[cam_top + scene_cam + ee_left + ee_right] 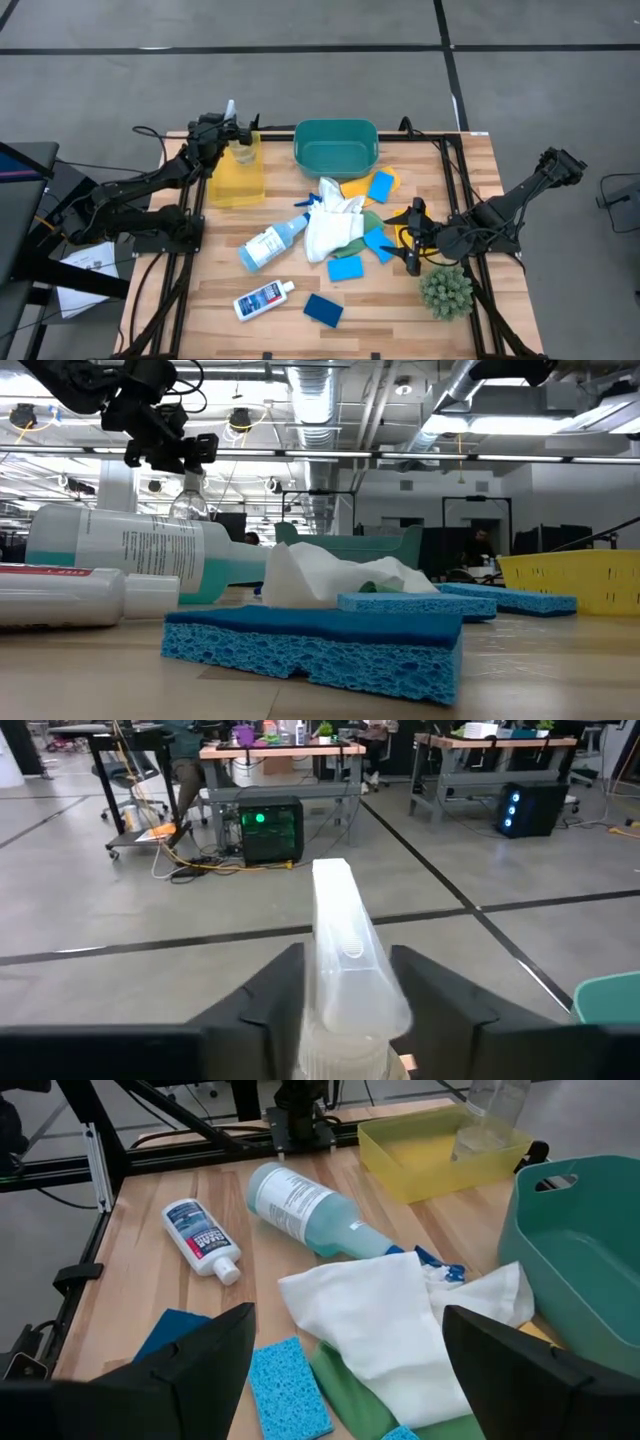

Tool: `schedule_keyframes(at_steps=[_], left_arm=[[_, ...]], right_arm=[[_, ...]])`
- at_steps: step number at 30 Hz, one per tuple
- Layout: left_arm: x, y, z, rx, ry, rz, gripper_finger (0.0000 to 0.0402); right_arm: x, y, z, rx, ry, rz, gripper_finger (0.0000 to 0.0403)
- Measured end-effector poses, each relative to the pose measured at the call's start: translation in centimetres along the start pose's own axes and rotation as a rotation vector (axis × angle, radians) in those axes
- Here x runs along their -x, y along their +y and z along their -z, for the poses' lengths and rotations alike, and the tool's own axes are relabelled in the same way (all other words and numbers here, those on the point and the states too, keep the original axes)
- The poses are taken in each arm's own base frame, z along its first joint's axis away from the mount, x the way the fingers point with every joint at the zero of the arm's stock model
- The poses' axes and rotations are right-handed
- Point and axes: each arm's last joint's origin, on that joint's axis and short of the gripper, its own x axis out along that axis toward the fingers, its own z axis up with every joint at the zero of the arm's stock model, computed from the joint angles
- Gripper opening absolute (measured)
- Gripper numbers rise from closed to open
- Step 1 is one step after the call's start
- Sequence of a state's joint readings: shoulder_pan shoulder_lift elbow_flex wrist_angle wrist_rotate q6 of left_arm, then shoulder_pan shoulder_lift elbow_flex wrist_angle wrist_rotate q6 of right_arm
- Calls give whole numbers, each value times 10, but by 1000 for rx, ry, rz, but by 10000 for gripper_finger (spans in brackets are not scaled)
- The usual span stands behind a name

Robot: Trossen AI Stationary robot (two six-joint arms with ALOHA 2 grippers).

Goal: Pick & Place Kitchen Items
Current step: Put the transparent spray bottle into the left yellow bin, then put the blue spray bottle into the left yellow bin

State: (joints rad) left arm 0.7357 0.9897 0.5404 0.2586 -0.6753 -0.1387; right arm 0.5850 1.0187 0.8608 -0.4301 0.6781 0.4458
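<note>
The left tool [240,134] is gripping the clear bottle [241,150] over the yellow tray [238,185], the right tool [411,236] is waiting wide, and other items are lying unsorted.

small clear bottle [345,990] base cut off by frame edge, yellow cloth [357,187] partly hidden under sponge

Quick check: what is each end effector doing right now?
Left end effector: fingers either side of the clear bottle over the yellow tray; grip cannot be told.
Right end effector: open, empty, beside the cloths.
</note>
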Motion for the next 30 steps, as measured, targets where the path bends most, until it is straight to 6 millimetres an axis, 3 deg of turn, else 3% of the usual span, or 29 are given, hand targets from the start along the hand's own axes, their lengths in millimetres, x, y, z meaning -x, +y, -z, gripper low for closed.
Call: schedule_keyframes(at_steps=[10, 18, 23, 30], left_arm=[[3, 1, -10, 16, -83, -20, 259], [39, -3, -38, 44, -204, 111, 280], [75, -16, -43, -20, -249, 344, 272], [120, -46, -29, -105, -206, 909, 255]], right_arm=[[0, 0, 0, -5, -4, -2, 311], [0, 1, 0, -20, -3, -5, 311], [0, 1, 0, -20, -3, -5, 311], [0, 1, 0, -19, -3, -5, 311]])
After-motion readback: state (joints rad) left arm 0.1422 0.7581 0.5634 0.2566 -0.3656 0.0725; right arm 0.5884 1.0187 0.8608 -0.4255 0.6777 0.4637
